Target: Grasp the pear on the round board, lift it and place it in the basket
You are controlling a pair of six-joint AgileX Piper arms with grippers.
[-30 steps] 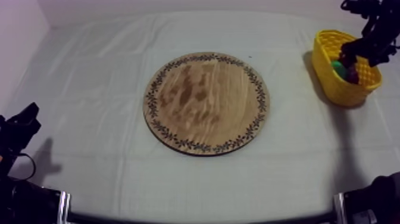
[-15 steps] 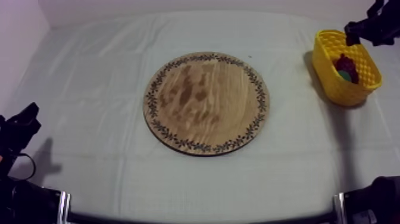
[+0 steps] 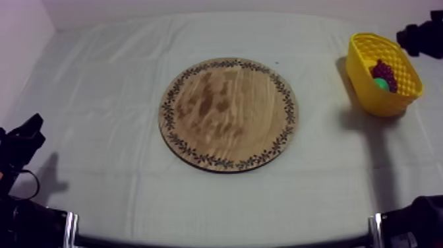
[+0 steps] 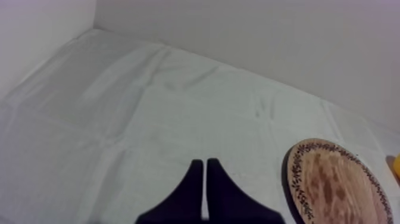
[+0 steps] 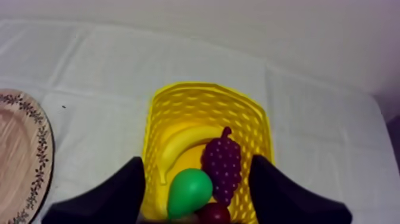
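- Right gripper (image 5: 196, 159) hangs over the yellow basket (image 5: 178, 95) with its two black fingers (image 5: 119, 190) spread wide and nothing gripped between them; the basket's contents show through the gap.
- Directly under that gap lies the pear (image 5: 189, 190), green and inside the basket, near the end closest to the gripper.
- Touching the pear on one side is the bunch of grapes (image 5: 222, 161), dark purple, lying lengthwise along the basket floor.
- Behind the pear and beside the grapes, the banana (image 5: 181, 143) curves along the basket's inner wall.
- Against the pear and below the grapes sits a small red fruit (image 5: 214, 213), partly cut off.
- From above, the right gripper (image 3: 418, 36) is at the far right edge, just past the basket (image 3: 369, 99), where the pear (image 3: 381, 83) and grapes (image 3: 384, 71) can be seen.
- Well apart from the basket, the round wooden board (image 3: 229, 113) lies flat in the middle of the table cloth (image 3: 99, 79), with bare wood inside its patterned rim.
- Left gripper (image 4: 205, 164) is pressed into a narrow wedge, holding nothing, low over the cloth at the left side (image 3: 23, 135), apart from the board (image 4: 333, 184).
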